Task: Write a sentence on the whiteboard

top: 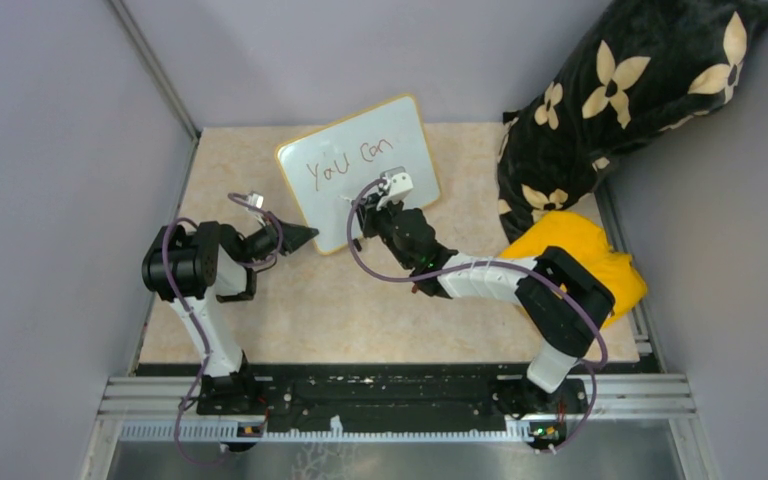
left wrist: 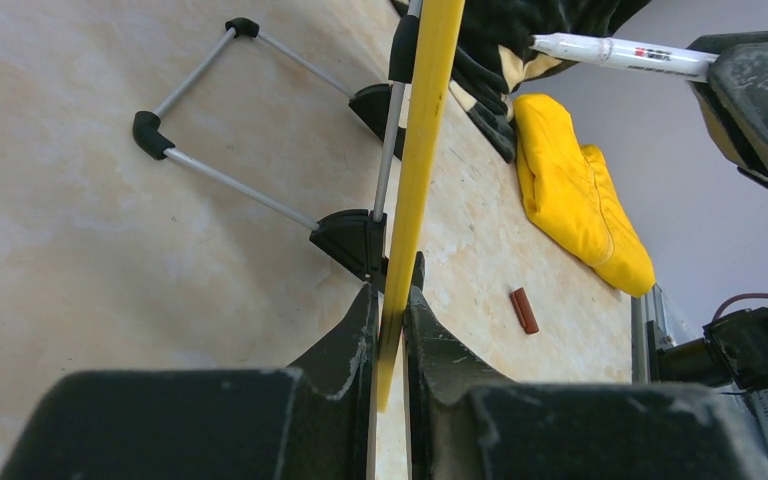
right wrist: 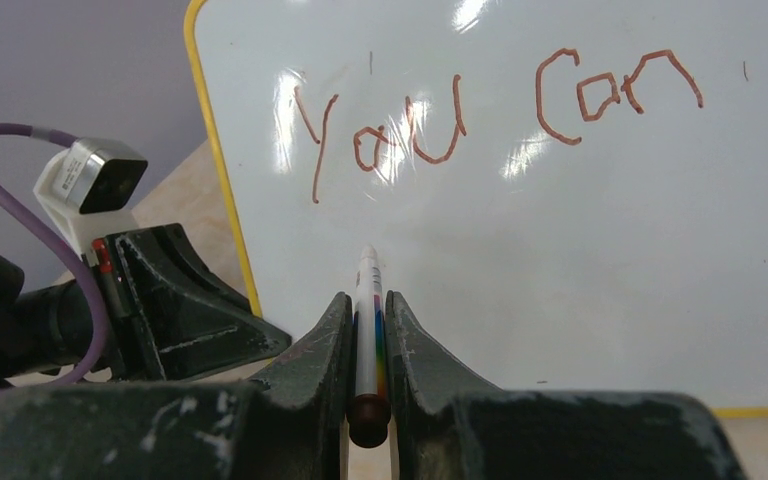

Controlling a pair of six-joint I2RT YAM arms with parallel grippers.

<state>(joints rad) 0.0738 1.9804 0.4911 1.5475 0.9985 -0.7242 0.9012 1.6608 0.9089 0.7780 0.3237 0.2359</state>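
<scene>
While the whiteboard (top: 325, 205) was pinched by the left gripper (left wrist: 392, 305), only "you can" of the sentence (right wrist: 480, 110) was written. A marker (right wrist: 366, 285), perhaps touching the board, was clamped in the right gripper (right wrist: 368, 315).

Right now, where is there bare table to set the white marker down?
Bare: the near strip of the beige table between the yellow-framed whiteboard and the arm bases, and the back-left corner beside the board. Crowded: right side, with the yellow cloth and black flowered cushion.

left tool (left wrist: 392, 290): jaws clamped, forearm pointing right | right tool (right wrist: 365, 300): jaws clamped, forearm stretched left
</scene>
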